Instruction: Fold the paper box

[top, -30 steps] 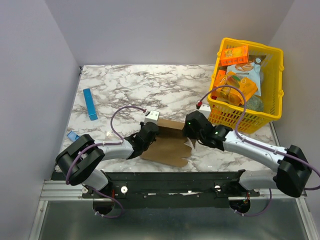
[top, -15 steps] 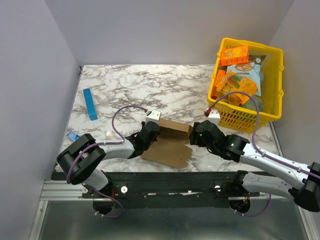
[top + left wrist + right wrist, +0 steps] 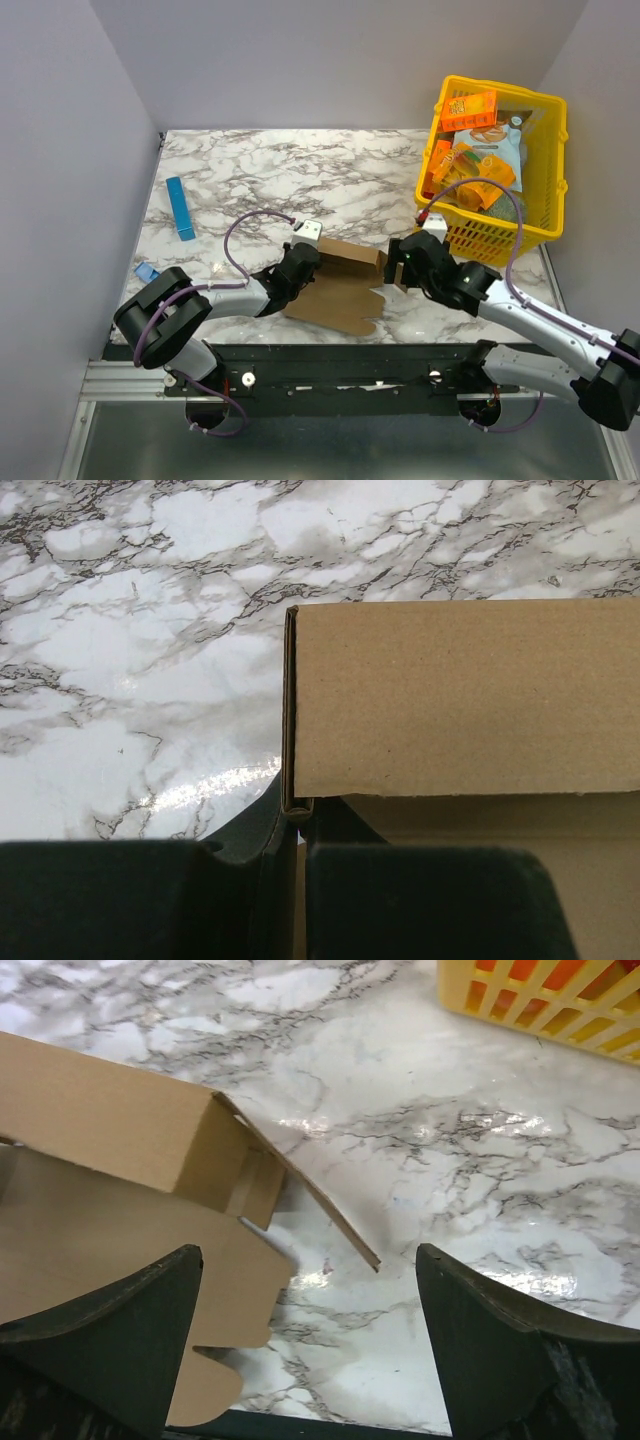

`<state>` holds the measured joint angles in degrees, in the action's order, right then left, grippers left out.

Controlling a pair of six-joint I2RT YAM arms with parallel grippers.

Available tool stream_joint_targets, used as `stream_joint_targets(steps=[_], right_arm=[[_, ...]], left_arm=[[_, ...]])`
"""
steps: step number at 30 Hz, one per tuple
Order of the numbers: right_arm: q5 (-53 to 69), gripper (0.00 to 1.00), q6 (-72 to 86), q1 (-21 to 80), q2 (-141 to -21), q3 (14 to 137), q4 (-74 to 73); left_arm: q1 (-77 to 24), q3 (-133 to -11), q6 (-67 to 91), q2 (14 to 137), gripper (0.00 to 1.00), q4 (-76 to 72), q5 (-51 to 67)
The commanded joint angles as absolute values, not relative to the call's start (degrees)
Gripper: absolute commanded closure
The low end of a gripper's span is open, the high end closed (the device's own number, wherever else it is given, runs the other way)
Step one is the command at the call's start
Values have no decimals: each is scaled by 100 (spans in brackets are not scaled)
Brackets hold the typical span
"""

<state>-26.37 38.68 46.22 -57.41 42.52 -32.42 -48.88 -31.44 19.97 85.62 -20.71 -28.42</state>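
My left gripper (image 3: 300, 852) is clamped on the paper box (image 3: 460, 695). Its two dark fingers sit close together at the bottom of the left wrist view, with the folded left edge of a raised cardboard panel pinched in the narrow gap between them. The box is plain brown with no print or label on any face I can see.

My right gripper (image 3: 308, 1260) is spread wide and holds nothing. One finger is at the lower left and one at the lower right of its view, with bare marble worktop (image 3: 450, 1160) between them. The box's end flaps and a thin loose tab lie just up and left of that gap, and neither finger touches them.

In the overhead view the box sits low in the centre, part flat sheet and part raised wall, between the two grippers. A yellow basket (image 3: 490, 238) at upper right holds orange packets (image 3: 470, 108) whose lettering is too small to read. A slim blue bar (image 3: 180, 208) lies well apart at the left.
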Motion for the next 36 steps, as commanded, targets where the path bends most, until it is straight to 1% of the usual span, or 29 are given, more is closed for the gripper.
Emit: stream_joint_targets(steps=[1, 4, 7, 8, 10, 11, 13, 14, 16, 17, 23, 28, 31, 36], right_arm=[[-2259, 5, 3209, 4202, -6213, 4351, -3165], [-2206, 6, 3033, 4140, -6600, 4368, -2910], [-1908, 19, 3015, 4131, -6934, 4473, -2778], [-1812, 27, 3049, 4140, -6995, 4500, -2743], [-1487, 34, 3111, 4131, -7092, 4509, -2655], [-1346, 40, 3155, 4140, -7101, 4500, -2498], [-942, 48, 3313, 4140, -7128, 4483, -2330], [-853, 55, 3374, 4140, -7154, 4500, -2233], [-651, 62, 3612, 4131, -7215, 4552, -2206], [-589, 64, 3717, 4140, -7285, 4596, -2154], [-475, 64, 4165, 4140, -7365, 4570, -1645], [-431, 62, 4324, 4148, -7514, 4430, -1161], [-317, 57, 4350, 4148, -7663, 4368, -835], [-263, 41, 4290, 4157, -7699, 4324, -721]], left_arm=[[-4904, -3199, 1978, 8613, 100, -1942, -2769], [-4913, -3199, 1986, 8596, 100, -1951, -2760], [-4913, -3199, 1986, 8613, 100, -1951, -2751], [-4913, -3199, 1986, 8613, 100, -1951, -2760], [-4913, -3199, 1986, 8605, 100, -1960, -2751], [-4913, -3199, 1978, 8604, 100, -1960, -2751], [-4913, -3199, 1986, 8613, 100, -1960, -2733], [-4913, -3208, 1978, 8622, 100, -1960, -2733], [-4913, -3208, 1986, 8613, 100, -1969, -2716], [-4913, -3208, 1995, 8613, 100, -1977, -2698], [-4922, -3217, 2013, 8622, 100, -1995, -2619], [-4922, -3208, 2004, 8613, 100, -2021, -2593], [-4922, -3208, 2004, 8631, 100, -2030, -2558], [-4931, -3208, 2004, 8657, 100, -2004, -2619]])
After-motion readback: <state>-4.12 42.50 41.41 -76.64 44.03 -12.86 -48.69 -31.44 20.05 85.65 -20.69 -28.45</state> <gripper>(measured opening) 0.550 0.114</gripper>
